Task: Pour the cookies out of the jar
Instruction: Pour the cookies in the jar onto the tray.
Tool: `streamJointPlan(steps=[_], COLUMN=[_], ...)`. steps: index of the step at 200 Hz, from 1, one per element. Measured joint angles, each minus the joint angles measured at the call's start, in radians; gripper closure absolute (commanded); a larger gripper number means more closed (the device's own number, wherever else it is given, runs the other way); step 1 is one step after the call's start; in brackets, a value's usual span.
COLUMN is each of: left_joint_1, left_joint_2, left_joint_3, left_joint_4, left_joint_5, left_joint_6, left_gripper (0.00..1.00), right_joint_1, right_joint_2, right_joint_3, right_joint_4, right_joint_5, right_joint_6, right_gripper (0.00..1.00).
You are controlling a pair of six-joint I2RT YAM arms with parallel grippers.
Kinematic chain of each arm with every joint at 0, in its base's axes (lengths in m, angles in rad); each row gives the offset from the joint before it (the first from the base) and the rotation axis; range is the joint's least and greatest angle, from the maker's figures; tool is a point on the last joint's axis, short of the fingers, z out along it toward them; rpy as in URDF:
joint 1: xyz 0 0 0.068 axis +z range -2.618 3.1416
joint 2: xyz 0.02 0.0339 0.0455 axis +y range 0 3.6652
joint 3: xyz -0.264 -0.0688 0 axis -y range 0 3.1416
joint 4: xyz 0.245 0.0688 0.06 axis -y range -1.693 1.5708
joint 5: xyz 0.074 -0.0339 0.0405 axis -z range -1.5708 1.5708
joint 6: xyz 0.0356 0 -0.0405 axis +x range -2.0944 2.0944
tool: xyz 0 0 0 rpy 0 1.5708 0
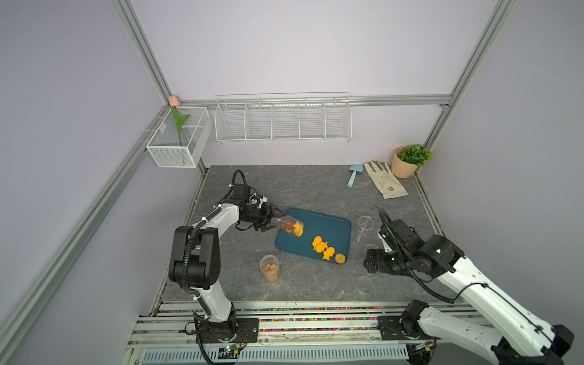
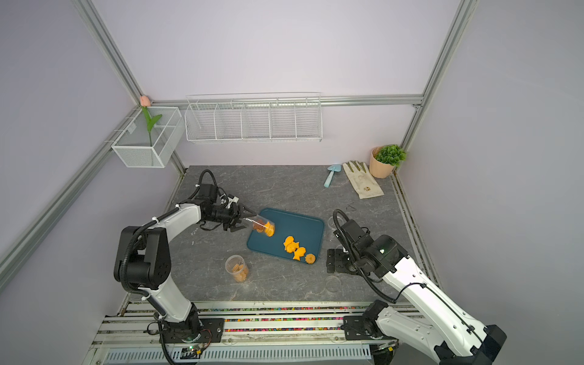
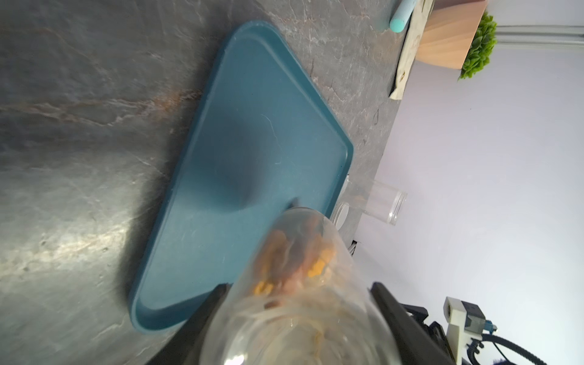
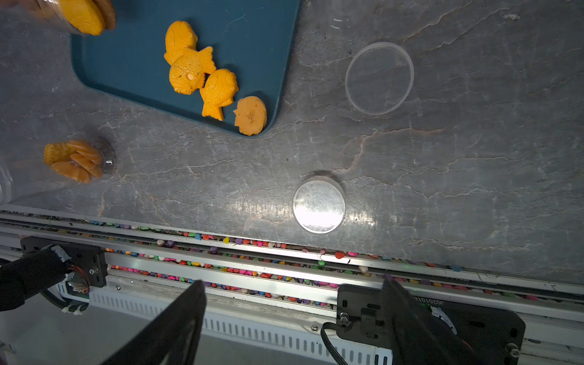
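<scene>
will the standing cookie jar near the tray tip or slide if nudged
Likely tips if pushed high: the upright jar stands taller than wide. Cookies sit low, which steadies it. Smooth clear walls look slippery.

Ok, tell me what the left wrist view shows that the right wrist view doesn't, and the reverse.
Only the left wrist view: the left end effector shut on the tilted jar, an empty clear jar beside the teal tray, and the potted plant. Only the right wrist view: the poured cookies lying on the tray, a second jar of cookies, a clear lid near the rail, and the open right end effector. Both: the tray and the held jar's mouth, with cookies inside.
</scene>
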Motion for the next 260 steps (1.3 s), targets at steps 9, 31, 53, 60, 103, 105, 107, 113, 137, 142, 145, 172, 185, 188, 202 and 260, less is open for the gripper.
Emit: streamJointPlan(steps=[9, 31, 53, 60, 103, 105, 107, 113, 137, 142, 145, 172, 185, 188, 202, 260], left_joint_1=[0.002, -0.002, -0.001, 0.000, 0.025, 0.027, 0.029, 0.032, 0.035, 0.035, 0.035, 0.035, 0.033, 0.029, 0.012, -0.046], left_joint_2=[0.000, -0.001, -0.003, -0.004, -0.026, -0.027, -0.030, -0.036, -0.058, -0.064, -0.068, -0.154, -0.216, -0.235, -0.316, -0.582], left_joint_3=[0.000, 0.015, 0.017, 0.017, 0.017, 0.017, 0.017, 0.018, 0.052, 0.066, 0.076, 0.109, 0.106, 0.101, 0.053, -0.206], left_joint_4=[0.003, -0.071, -0.090, -0.098, -0.110, -0.109, -0.108, -0.108, -0.132, -0.138, -0.140, -0.110, -0.083, -0.069, 0.010, 0.364], left_joint_5=[0.013, -0.051, -0.063, -0.082, -0.094, -0.093, -0.090, -0.085, -0.076, -0.072, -0.069, -0.030, -0.013, -0.009, -0.002, 0.006], left_joint_6=[0.002, 0.054, 0.069, 0.080, 0.083, 0.082, 0.082, 0.078, 0.067, 0.064, 0.060, -0.008, -0.058, -0.076, -0.153, -0.567], left_gripper=[0.35, 0.35, 0.35, 0.35, 0.35, 0.35, 0.35, 0.35, 0.35, 0.35, 0.35, 0.35, 0.35, 0.35, 0.35, 0.34], right_joint_1=[0.000, 0.000, 0.000, 0.000, 0.000, 0.000, 0.000, 0.000, 0.000, 0.000, 0.000, -0.013, -0.039, -0.047, -0.089, -0.173], right_joint_2=[0.004, 0.011, 0.013, 0.013, 0.013, 0.013, 0.013, 0.013, 0.013, 0.013, 0.013, 0.013, 0.013, 0.013, 0.013, 0.098], right_joint_3=[0.000, 0.000, 0.000, 0.000, 0.000, 0.000, 0.000, 0.000, 0.000, 0.002, 0.004, 0.073, 0.126, 0.140, 0.196, 0.282], right_joint_4=[0.003, 0.010, 0.013, 0.014, 0.014, 0.014, 0.014, 0.014, 0.013, 0.013, 0.012, 0.017, 0.029, 0.034, 0.064, 0.305], right_joint_5=[-0.003, -0.006, -0.008, -0.008, -0.008, -0.008, -0.008, -0.008, -0.008, -0.008, -0.008, -0.016, -0.033, -0.040, -0.076, -0.373], right_joint_6=[0.000, -0.003, -0.003, -0.003, -0.003, -0.003, -0.003, -0.003, -0.005, -0.007, -0.007, -0.020, -0.030, -0.031, -0.040, -0.035], right_gripper=[0.12, 0.12, 0.12, 0.12, 0.12, 0.12, 0.12, 0.12, 0.11, 0.12, 0.12, 0.12, 0.12, 0.12, 0.12, 0.12])
